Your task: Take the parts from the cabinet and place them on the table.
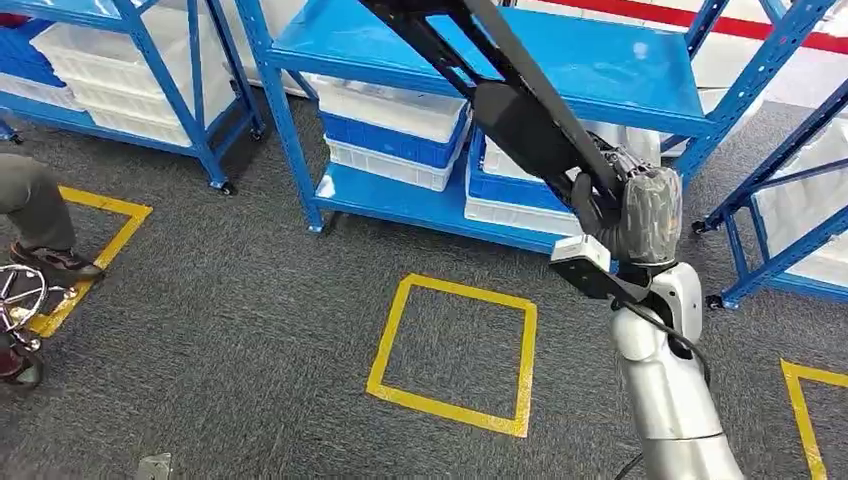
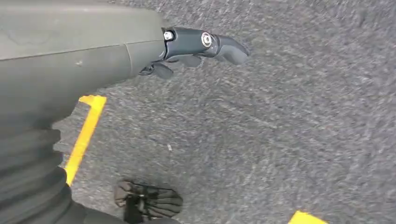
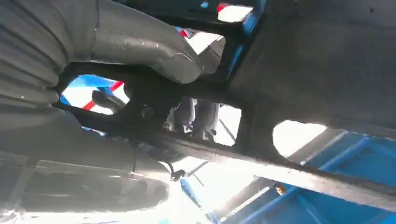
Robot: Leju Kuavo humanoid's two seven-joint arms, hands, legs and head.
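Silver and smooth, the robot's right arm [image 1: 668, 390] rose from the lower right of the head view, and at its top the right hand [image 1: 640, 215], wrapped in a grey ribbed cover, was clamped around a long black flat part with cut-out openings [image 1: 520, 110] that slanted up and away to the left, across the front of the shelving. A small white block [image 1: 580, 250] sat at the near lower end of that part, just beside the hand. In the right wrist view the thick grey thumb [image 3: 154, 51] lay over one black bar of the part [image 3: 280, 93], with darker fingers curled behind it. The left hand [image 2: 196, 46] hung over grey carpet [image 2: 280, 140], its dark fingers loosely curled with nothing between them; a yellow tape line [image 2: 84, 135] ran on the floor near it. On the carpet ahead lay a yellow tape square [image 1: 455, 355], with another to the right [image 1: 810, 410] and one to the left [image 1: 95, 250]. A person's leg and dark shoe [image 1: 45, 235] rested on that left square, beside a chrome stool base [image 1: 25, 295]. Farther back stood a blue metal shelving rack [image 1: 480, 50], its low shelf stacked with white and blue plastic bins [image 1: 395, 135], and a second blue rack [image 1: 110, 70] to the left held more white bins.
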